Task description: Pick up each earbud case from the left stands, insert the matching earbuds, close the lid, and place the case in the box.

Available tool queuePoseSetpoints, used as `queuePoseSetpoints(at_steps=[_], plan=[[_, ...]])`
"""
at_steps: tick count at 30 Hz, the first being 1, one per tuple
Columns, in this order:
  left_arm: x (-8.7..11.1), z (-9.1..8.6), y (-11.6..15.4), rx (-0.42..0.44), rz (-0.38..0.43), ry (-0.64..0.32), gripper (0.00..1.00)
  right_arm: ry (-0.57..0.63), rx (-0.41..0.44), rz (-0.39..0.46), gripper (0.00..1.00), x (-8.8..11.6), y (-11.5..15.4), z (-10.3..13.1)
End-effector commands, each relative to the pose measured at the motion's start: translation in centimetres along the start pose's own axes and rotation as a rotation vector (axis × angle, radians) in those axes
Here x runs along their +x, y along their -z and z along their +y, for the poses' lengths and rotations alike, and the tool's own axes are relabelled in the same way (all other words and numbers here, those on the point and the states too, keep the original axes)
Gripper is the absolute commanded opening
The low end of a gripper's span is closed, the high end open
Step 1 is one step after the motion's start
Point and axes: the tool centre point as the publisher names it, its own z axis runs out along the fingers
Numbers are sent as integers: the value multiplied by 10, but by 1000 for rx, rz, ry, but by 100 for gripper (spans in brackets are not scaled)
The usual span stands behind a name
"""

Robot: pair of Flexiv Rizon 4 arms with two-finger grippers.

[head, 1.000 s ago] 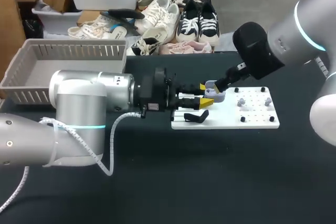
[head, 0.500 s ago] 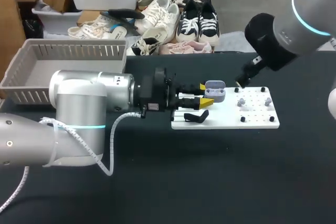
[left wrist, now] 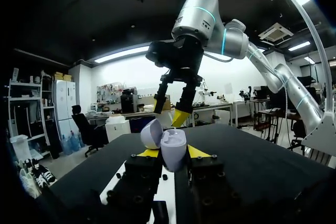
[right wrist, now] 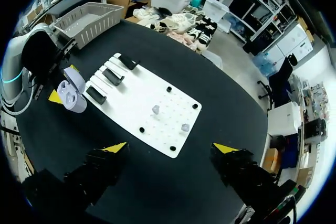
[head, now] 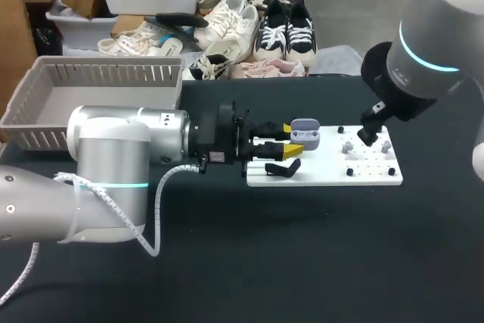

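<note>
My left gripper (head: 292, 144) is shut on a lavender earbud case (head: 305, 134) and holds it over the left end of the white board (head: 370, 177). The case's lid stands open. In the left wrist view the case (left wrist: 173, 149) sits upright between my left gripper's (left wrist: 172, 153) yellow tips, with my right gripper (left wrist: 172, 113) hanging open beyond it. Two lavender earbuds (right wrist: 156, 109) (right wrist: 185, 127) rest on the board's pegged end. My right gripper (right wrist: 170, 148) is open and empty above them; from the head view it (head: 368, 134) hovers over the board's right half.
Three black stands (right wrist: 113, 75) lie in a row on the board's left end, one of them (head: 283, 167) just below the held case. A grey slatted basket (head: 45, 104) stands at the table's far left. Dark table surface surrounds the board.
My right gripper has drawn back from the held case and swung right, over the earbud end of the board. The left gripper keeps hold of the case and has barely shifted.
</note>
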Motion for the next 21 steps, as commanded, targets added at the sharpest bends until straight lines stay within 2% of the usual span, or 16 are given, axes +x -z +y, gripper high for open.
queuePoseSetpoints(at_steps=[1, 14, 18, 20, 21], plan=[[-1, -3, 2, -6, 0, -1, 0, -10, 11, 32, 100, -6, -13, -1], [-1, -3, 2, -6, 0, -1, 0, -51, -39, 134, 100, -12, -47, -14], [-1, -3, 2, -6, 0, -1, 0, -61, -43, 167, 92, -11, -59, -19], [-1, -3, 2, -6, 0, -1, 0, -66, -46, 179, 78, -9, -64, -20], [-1, -3, 2, -6, 0, -1, 0, -67, -48, 184, 75, -8, -66, -20]])
